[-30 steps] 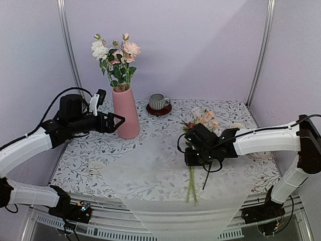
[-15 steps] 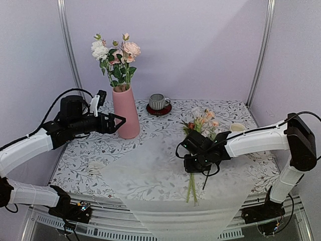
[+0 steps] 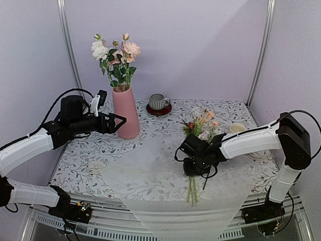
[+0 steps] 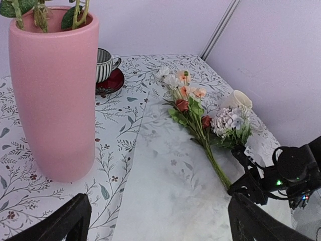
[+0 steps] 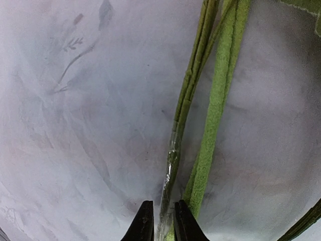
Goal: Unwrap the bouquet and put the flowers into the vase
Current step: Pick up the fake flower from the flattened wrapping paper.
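Pink vase [image 3: 126, 113] holds several flowers [image 3: 118, 55]; left end effector [image 3: 119, 124] gapes empty, right end effector [image 5: 163, 221] sits part open over the stems.

A: Top camera?
B: High at the near edge, facing the back wall [image 3: 200, 50]; the whole table [image 3: 90, 150] is in view.
A: The wrists?
B: Left looks across from beside the vase [image 4: 52, 100]. Right sits tight over the stems of the flowers [image 4: 193, 113] — all three views share them.

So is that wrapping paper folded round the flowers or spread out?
Spread out. The translucent wrapping paper lies flat, and the loose flowers rest on top of it, stems bare.
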Controlling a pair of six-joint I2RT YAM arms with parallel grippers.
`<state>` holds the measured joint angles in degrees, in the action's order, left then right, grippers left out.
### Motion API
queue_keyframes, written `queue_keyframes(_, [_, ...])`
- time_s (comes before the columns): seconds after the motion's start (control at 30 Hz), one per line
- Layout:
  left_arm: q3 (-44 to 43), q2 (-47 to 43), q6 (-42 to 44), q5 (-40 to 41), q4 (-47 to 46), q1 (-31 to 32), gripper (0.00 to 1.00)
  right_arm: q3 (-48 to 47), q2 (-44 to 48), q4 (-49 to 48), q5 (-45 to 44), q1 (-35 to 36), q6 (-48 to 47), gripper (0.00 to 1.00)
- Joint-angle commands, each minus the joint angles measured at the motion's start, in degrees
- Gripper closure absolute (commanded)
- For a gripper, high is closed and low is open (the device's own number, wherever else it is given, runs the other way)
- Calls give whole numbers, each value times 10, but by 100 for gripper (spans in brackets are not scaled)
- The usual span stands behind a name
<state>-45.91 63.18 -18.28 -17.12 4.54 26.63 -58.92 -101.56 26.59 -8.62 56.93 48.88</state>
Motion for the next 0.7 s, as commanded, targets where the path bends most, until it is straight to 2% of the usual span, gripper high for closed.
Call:
queue_keyframes(0.0, [8,3,-3,-4,-14,4,2,-13,-18,7,-3,-2,8,84])
queue_keyframes(0.43, [7,4,-5,-6,-14,4,2,-15,-38,6,0,-3,10,85])
queue_keyframes(0.5, [7,4,-6,-6,-14,4,2,-17,-34,5,0,-3,10,87])
queue_keyframes(0.57, [7,4,-6,-7,-14,4,2,-20,-25,6,-5,-3,10,94])
queue_keyframes(0.67, [6,3,-7,-10,-14,4,2,-21,3,7,-22,-3,18,95])
